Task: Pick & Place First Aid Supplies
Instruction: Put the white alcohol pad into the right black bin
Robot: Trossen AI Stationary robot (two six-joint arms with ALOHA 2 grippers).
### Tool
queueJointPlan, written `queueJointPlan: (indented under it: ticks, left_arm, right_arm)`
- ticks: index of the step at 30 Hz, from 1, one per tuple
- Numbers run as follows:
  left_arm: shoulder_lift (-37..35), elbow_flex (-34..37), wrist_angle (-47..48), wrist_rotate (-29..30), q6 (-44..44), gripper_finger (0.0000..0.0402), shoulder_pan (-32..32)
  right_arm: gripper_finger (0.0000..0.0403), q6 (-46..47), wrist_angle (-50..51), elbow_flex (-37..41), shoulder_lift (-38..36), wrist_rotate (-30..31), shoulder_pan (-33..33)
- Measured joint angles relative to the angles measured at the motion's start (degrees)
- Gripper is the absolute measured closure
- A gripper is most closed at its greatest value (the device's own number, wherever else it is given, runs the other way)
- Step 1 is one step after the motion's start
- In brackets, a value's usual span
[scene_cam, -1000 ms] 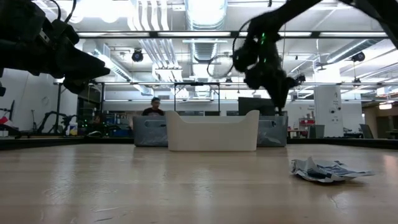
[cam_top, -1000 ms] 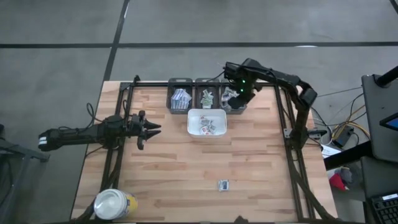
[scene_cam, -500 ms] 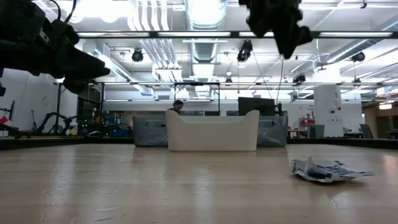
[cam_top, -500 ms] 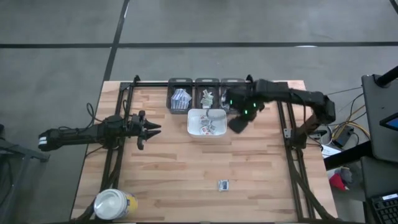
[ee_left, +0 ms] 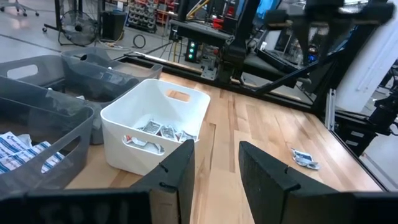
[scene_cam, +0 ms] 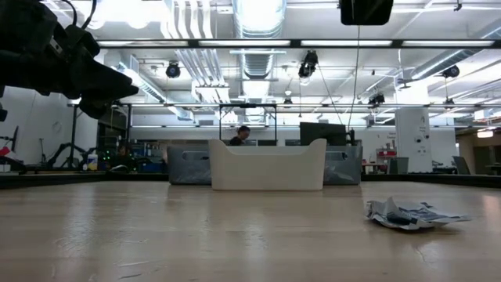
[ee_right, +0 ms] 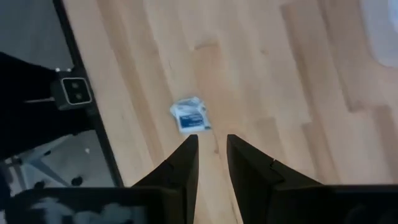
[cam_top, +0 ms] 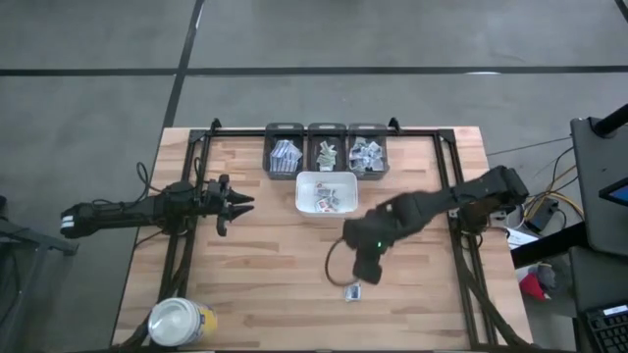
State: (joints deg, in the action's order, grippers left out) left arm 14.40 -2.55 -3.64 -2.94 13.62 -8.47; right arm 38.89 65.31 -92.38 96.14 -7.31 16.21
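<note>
Presently the right gripper (cam_top: pixel 359 277) hangs above a lone packet (cam_top: pixel 352 291) on the bare wood table (cam_top: pixel 255 275), fingers a narrow gap apart and empty. Risk: the flat, crumpled sachet may slide or escape a pinch if the narrow jaws land off-centre. Left gripper (cam_top: pixel 243 203) waits at the left side, fingers apart, holding nothing. White tray (cam_top: pixel 306 182) and three grey bins (cam_top: pixel 327 128) already hold packets; yellow jar (cam_top: pixel 180 322) sits well apart. Nothing blocks the descent.

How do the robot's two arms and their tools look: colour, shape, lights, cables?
Both arms are dark, slim and jointed. The left tool and the right tool each end in two flat dark fingers. A green light glows near the right wrist, and a thin dark cable loops beside it.
</note>
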Motion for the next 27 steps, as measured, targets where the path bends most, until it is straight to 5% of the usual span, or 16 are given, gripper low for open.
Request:
queueJointPlan:
  ticks: [13, 27]
  left_arm:
    - [0.43, 0.01, 0.24, -0.19, -0.01, 0.0282, -0.01]
    - [0.43, 0.0, 0.26, -0.63, 0.03, 0.0282, -0.02]
  right_arm:
    - [0.0282, -2.51, -3.31, 0.07, 11.93, 1.29, 7.12]
    - [0.0262, -8.12, -4.25, 0.13, 21.99, 1.42, 7.93]
